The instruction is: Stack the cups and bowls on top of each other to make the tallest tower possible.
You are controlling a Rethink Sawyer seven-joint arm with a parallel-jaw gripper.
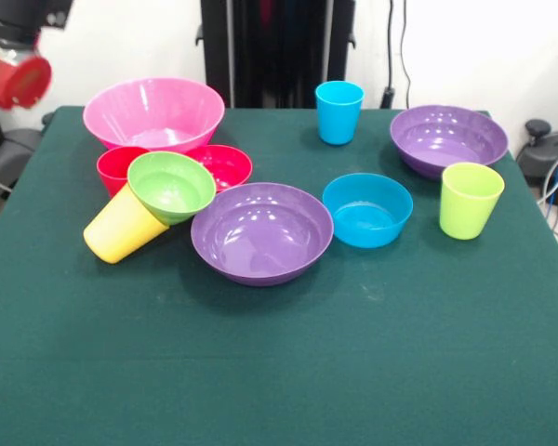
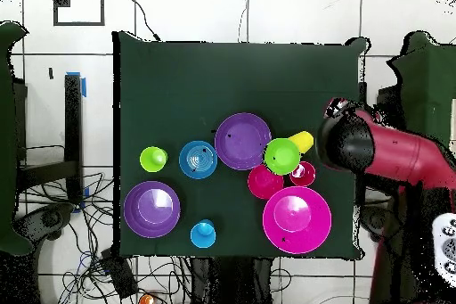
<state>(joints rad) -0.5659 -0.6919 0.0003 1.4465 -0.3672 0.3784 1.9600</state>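
Note:
Nothing is nested upright into a tower. The yellow cup [image 1: 121,230] [image 2: 304,141] lies on its side, and the green bowl [image 1: 172,186] [image 2: 281,155] leans tilted on it. Behind them stand the red cup [image 1: 117,169] [image 2: 303,174], the red bowl [image 1: 225,164] [image 2: 264,182] and the pink bowl [image 1: 153,111] [image 2: 297,220]. One purple bowl [image 1: 260,232] [image 2: 242,140] sits mid-table beside the blue bowl [image 1: 367,210] [image 2: 198,159]. The lime cup [image 1: 470,200] [image 2: 153,159], blue cup [image 1: 339,111] [image 2: 203,234] and second purple bowl [image 1: 448,139] [image 2: 151,209] stand apart. My gripper [image 2: 337,140] hangs at the table's edge near the yellow cup, its state hidden.
The red arm [image 1: 14,79] [image 2: 401,153] reaches in from beside the green table [image 1: 279,372] [image 2: 232,78]. Cables and black equipment lie on the floor around the table.

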